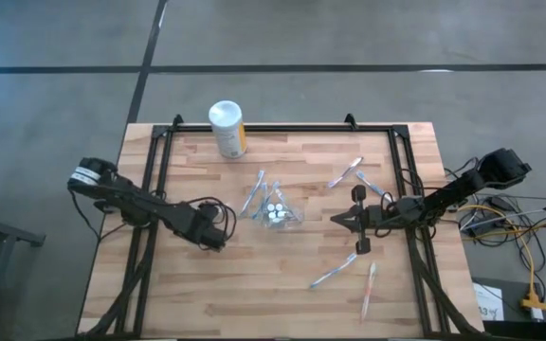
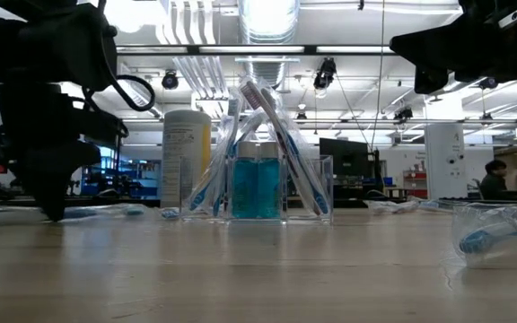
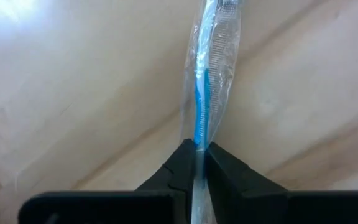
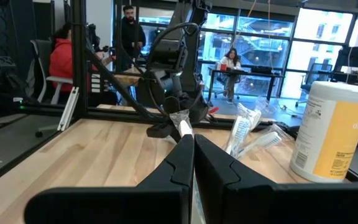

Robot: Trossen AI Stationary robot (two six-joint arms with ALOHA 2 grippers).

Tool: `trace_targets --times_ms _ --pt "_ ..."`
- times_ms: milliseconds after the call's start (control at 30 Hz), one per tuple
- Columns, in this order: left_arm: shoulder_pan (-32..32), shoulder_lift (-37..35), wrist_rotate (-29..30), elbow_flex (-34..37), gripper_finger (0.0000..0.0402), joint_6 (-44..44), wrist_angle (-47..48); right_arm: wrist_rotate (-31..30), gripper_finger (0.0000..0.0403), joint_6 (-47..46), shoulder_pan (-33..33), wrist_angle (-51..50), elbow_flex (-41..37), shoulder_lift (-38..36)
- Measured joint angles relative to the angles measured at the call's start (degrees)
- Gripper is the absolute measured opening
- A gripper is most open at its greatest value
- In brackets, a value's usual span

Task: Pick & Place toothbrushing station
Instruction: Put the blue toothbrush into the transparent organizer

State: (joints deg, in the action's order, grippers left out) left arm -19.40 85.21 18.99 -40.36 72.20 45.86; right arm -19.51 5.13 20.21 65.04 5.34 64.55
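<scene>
The left gripper [image 3: 197,163] is down at the tabletop [image 1: 159,294], left of its middle, its fingers clamped on a wrapped white and blue toothbrush [image 3: 207,81] that lies flat on the wood. Near the tabletop's centre stands the clear plastic cup [image 1: 279,214], holding teal tubes with white caps [image 2: 257,187] and several wrapped toothbrushes [image 2: 287,144] leaning against one another above its rim. The right gripper [image 1: 339,220] hovers just right of the cup, its fingers pressed together and empty. More wrapped toothbrushes lie loose: two [image 1: 346,172] toward the far right, two [image 1: 334,275] near the front edge on the right. A white canister with a yellow label [image 1: 227,129] stands at the far edge, left of centre.
</scene>
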Motion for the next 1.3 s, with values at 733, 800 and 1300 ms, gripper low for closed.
trace_targets --times_ms 733,800,1300 --pt "-6.3 0.0 19.9 0.0 0.0001 10.7 0.0 0.0 0.0008 0.0 0.0 0.0 0.0 0.0" --pt "-7.4 0.0 22.1 -0.3 0.0001 11.3 0.0 0.0 0.0008 -0.1 0.0 0.0 0.0 0.0" --pt "-12.9 -1.1 44.3 -8.2 0.0 8.2 0.4 0.0 0.0008 -0.1 0.0 0.0 0.0 0.0"
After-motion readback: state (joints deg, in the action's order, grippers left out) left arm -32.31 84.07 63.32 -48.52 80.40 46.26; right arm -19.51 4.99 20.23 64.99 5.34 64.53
